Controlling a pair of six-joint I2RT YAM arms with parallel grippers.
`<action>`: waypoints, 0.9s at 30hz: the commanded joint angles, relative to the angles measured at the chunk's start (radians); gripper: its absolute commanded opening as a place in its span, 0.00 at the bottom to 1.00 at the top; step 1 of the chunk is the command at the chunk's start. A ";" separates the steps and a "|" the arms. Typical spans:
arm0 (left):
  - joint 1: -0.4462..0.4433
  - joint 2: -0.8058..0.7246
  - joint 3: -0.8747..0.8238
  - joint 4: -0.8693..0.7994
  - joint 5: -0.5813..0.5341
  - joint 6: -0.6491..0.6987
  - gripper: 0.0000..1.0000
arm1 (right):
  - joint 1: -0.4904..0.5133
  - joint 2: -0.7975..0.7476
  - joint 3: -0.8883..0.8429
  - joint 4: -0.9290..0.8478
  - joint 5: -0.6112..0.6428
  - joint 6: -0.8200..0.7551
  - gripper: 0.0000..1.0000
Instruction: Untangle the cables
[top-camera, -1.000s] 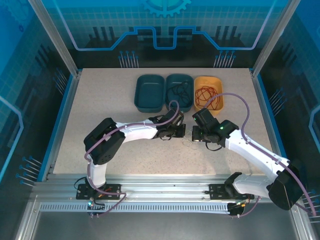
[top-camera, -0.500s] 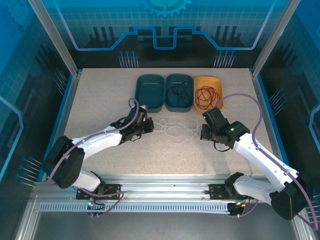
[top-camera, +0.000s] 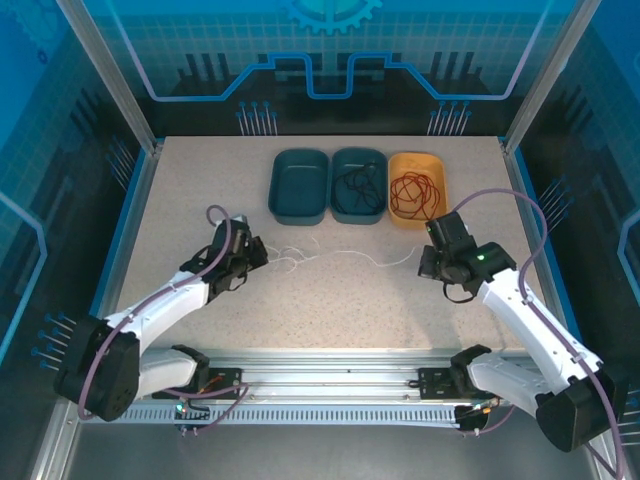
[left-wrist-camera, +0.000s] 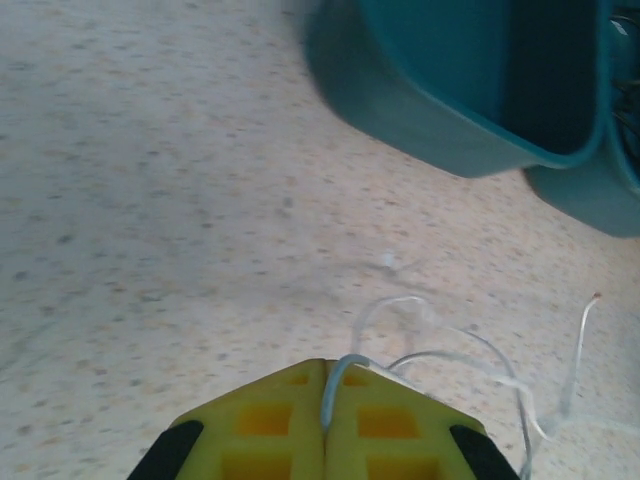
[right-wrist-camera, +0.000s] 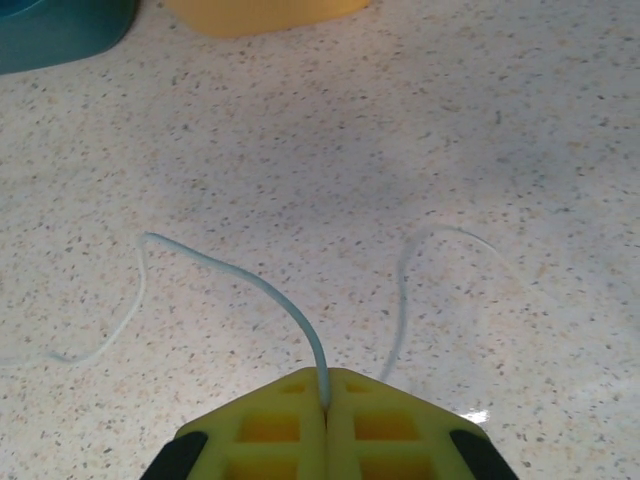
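Note:
The white cable (top-camera: 340, 255) lies stretched across the middle of the table between both grippers. My left gripper (top-camera: 262, 255) is shut on its left end; the wrist view shows the white cable (left-wrist-camera: 420, 345) coming out between the yellow fingers (left-wrist-camera: 262, 425) in loose loops. My right gripper (top-camera: 422, 258) is shut on the other end, and the white cable (right-wrist-camera: 230, 270) curves away from its closed pads (right-wrist-camera: 385, 425). The black cable (top-camera: 358, 183) lies coiled in the middle teal bin. The red cable (top-camera: 413, 190) lies coiled in the yellow bin.
Three bins stand in a row at the back: an empty teal bin (top-camera: 284, 188), a teal bin (top-camera: 380, 210) with the black cable, and a yellow bin (top-camera: 443, 205) beside my right arm. The near teal bin (left-wrist-camera: 420, 130) looms close ahead of my left gripper.
Both grippers have pulled apart, the left going left and the right going right. The white cable, bunched in the middle before, now stretches out in a long line between them.

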 joint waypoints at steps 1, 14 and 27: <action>0.042 -0.053 -0.032 -0.046 -0.010 0.023 0.00 | -0.038 -0.033 0.019 -0.039 0.010 -0.024 0.00; 0.205 -0.164 -0.052 -0.159 -0.011 0.082 0.00 | -0.100 -0.075 0.045 -0.078 0.028 -0.057 0.00; 0.403 -0.227 -0.088 -0.212 0.078 0.137 0.00 | -0.198 -0.119 0.091 -0.132 0.044 -0.097 0.00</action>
